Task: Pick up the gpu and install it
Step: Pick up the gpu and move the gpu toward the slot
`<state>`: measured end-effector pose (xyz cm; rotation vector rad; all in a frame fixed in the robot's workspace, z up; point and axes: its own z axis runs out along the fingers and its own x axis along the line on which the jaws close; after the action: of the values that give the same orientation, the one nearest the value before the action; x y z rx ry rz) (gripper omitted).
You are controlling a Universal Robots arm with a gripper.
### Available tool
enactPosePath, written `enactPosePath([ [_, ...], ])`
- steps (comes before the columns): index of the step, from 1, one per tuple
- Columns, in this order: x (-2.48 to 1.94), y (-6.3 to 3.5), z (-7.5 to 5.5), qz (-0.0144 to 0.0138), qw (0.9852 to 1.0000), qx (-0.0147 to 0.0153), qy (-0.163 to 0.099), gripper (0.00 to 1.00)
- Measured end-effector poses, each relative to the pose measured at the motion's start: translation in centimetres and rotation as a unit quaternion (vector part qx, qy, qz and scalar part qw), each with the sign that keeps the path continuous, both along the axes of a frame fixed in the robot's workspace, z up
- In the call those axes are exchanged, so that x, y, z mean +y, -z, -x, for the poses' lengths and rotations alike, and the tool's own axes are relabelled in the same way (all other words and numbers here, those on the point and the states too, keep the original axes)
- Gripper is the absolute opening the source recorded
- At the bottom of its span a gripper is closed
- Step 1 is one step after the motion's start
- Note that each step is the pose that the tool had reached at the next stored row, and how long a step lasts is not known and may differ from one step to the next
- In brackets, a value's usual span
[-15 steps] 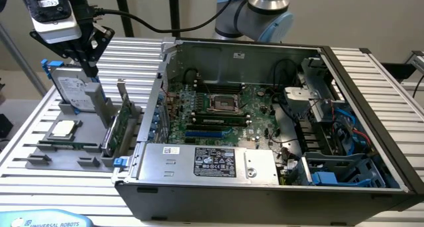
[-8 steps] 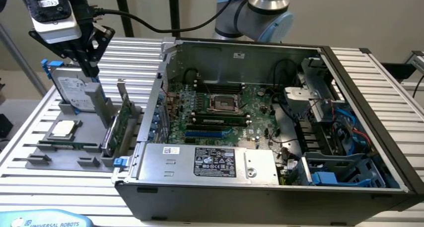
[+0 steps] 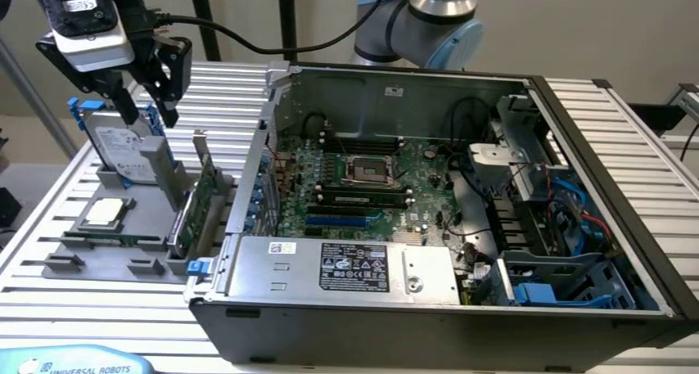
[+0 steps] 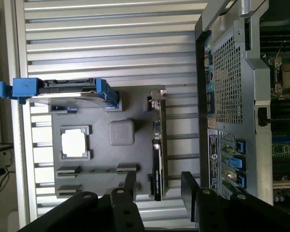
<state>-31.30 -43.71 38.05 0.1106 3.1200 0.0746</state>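
Slatted table [image 3: 65, 308], gpu [image 4: 158, 145] upright in gray holder [image 4: 101, 154], pincer [image 4: 159, 188] partly open above it.

You have soft, even light from above, and shadows are faint. The ribbed table [image 3: 98, 317] glares pale along its slats, while the inside of the computer case [image 3: 415, 87] sits dimmer. In the wrist view the fingers [image 4: 130, 186] read as dark silhouettes and the square chip [image 4: 73, 142] washes out nearly white.
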Motion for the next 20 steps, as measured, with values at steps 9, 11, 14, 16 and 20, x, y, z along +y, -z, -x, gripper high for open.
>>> enactPosePath([
  [9, 0.0, 1.13, 0.0, 0.004, 1.0, 0.0, 0.0, 0.54],
  [11, 0.0, 1.49, 0.0, 0.004, 1.0, 0.0, 0.0, 0.54],
  [14, 0.0, 2.04, 0.0, 0.004, 1.0, 0.0, 0.0, 0.54],
  [16, 0.0, 2.4, 0.0, 0.004, 1.0, 0.0, 0.0, 0.54],
  [20, 0.0, 3.13, 0.0, 0.004, 1.0, -0.0001, 0.0, 0.54],
])
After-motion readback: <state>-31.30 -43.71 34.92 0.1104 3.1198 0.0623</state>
